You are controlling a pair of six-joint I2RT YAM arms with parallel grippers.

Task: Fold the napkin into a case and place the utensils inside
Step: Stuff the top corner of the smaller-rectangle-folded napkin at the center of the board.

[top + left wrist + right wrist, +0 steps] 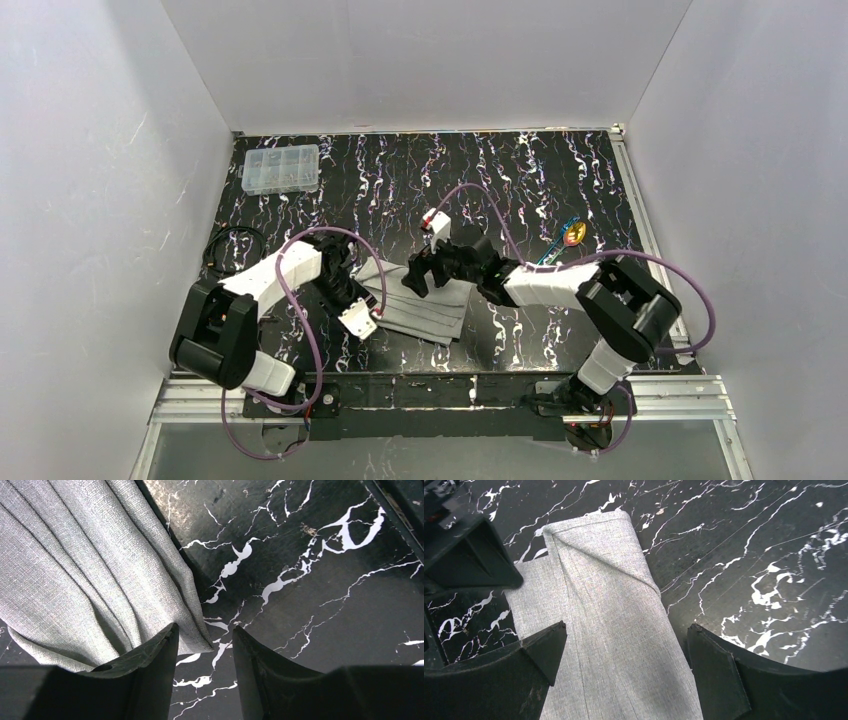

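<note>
- Currently the napkin [428, 308] lies on the table [520, 180] between the two arms. It is folded into a layered strip with several lengthwise pleats, and no finished case is judged to be formed yet.
- Left gripper [202, 652]: jaws are held partly apart and nothing is clamped. One fingertip sits right at the near corner of the cloth, the other over bare table.
- Right gripper [624, 650]: jaws are spread wide, straddling the width of the strip, and nothing is gripped. Contact with the cloth cannot be told.
- A diagonal tuck is seen at the far end of the strip in the right wrist view.
- The utensils [566, 240] are parked well apart from the cloth, on the table beyond the right arm. Blue and gold-orange are made out; the count is too small to tell.
- Handling, as judged: the cloth is light, soft and limp, so no stiffness can be relied on. Layers are expected to slide and pleats to open if it is dragged.
- Hold, as judged: an edge or corner is best pinched low at the table, through every layer wanted, with the other side pinned. A mid-panel pinch would likely lift the top layer only.
- The utensils are judged slim, hard and slippery, best taken across the handle.
</note>
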